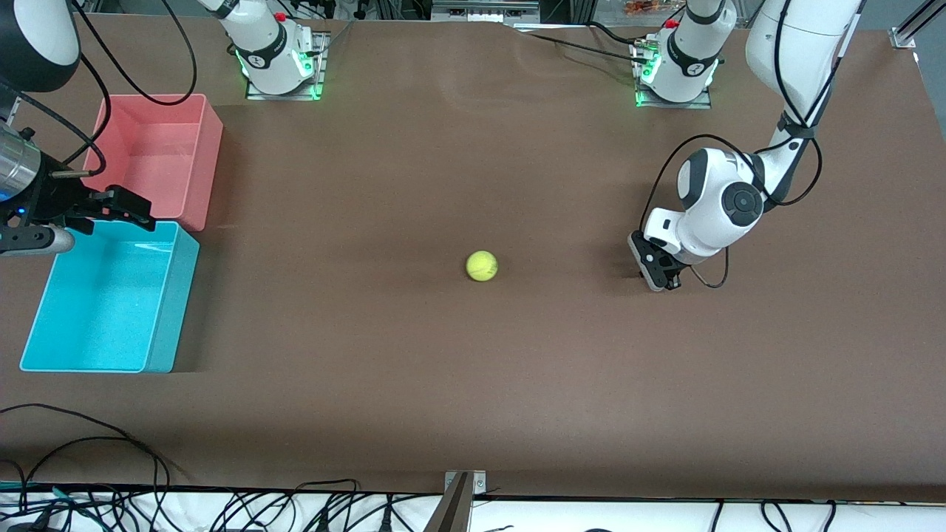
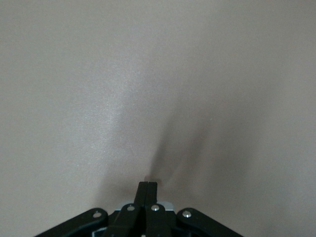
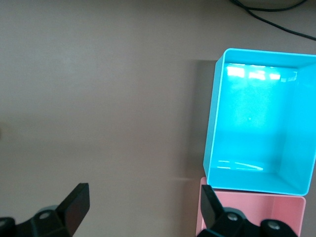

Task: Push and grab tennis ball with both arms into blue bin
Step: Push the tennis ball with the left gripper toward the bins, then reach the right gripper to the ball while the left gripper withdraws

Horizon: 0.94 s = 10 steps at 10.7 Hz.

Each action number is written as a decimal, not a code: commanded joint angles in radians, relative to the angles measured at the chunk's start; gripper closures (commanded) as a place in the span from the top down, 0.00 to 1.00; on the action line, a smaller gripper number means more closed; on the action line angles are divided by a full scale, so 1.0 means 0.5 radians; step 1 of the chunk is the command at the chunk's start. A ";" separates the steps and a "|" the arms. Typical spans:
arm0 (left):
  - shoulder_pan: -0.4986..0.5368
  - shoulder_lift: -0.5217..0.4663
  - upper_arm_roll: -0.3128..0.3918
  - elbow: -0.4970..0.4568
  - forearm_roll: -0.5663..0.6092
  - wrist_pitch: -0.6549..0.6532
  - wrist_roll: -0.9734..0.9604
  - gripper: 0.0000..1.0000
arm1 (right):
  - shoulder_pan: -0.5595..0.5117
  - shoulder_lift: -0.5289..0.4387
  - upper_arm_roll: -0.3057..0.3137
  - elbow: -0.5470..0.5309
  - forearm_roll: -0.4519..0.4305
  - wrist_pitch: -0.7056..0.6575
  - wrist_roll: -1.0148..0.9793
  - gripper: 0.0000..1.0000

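The tennis ball (image 1: pixel 481 266) lies on the brown table near its middle, touching nothing, and shows in neither wrist view. My left gripper (image 1: pixel 656 281) is down at the table surface beside the ball, toward the left arm's end and well apart from it. Its fingers (image 2: pixel 148 186) are shut together with nothing between them. The blue bin (image 1: pixel 174 303) stands at the right arm's end with nothing in it (image 3: pixel 213 118). My right gripper (image 1: pixel 137 210) hangs open over the seam between the blue and pink bins, holding nothing (image 3: pixel 143 200).
A pink-red bin (image 1: pixel 212 166) stands against the blue bin, farther from the front camera (image 3: pixel 256 217). Both arm bases (image 1: pixel 281 66) stand along the table's back edge. Black cables (image 1: pixel 89 436) trail along the front edge.
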State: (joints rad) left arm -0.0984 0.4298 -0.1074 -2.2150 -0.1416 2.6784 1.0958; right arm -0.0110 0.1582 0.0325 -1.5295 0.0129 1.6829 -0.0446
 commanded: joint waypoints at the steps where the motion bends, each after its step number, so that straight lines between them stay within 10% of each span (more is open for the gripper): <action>1: 0.016 -0.138 0.000 -0.009 -0.054 -0.046 -0.019 0.08 | 0.095 0.018 -0.004 -0.042 0.030 0.088 -0.006 1.00; 6: 0.068 -0.353 0.113 -0.055 -0.039 -0.196 -0.023 0.37 | 0.273 0.030 0.030 -0.244 0.011 0.342 -0.015 1.00; 7: 0.068 -0.426 0.162 -0.089 -0.039 -0.230 -0.020 0.55 | 0.304 0.018 0.030 -0.388 0.005 0.516 -0.012 1.00; 8: 0.068 -0.521 0.239 -0.138 -0.036 -0.282 -0.020 1.00 | 0.310 0.000 0.033 -0.535 0.005 0.670 -0.030 1.00; 10: 0.071 -0.681 0.334 -0.221 -0.036 -0.322 -0.020 1.00 | 0.378 -0.001 0.076 -0.616 -0.004 0.717 -0.030 1.00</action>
State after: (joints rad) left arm -0.0617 0.2196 0.0141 -2.2428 -0.1417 2.5493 1.0813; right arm 0.1504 0.1914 0.0566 -1.7494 0.0138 1.9896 -0.0483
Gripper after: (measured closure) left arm 0.493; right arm 0.000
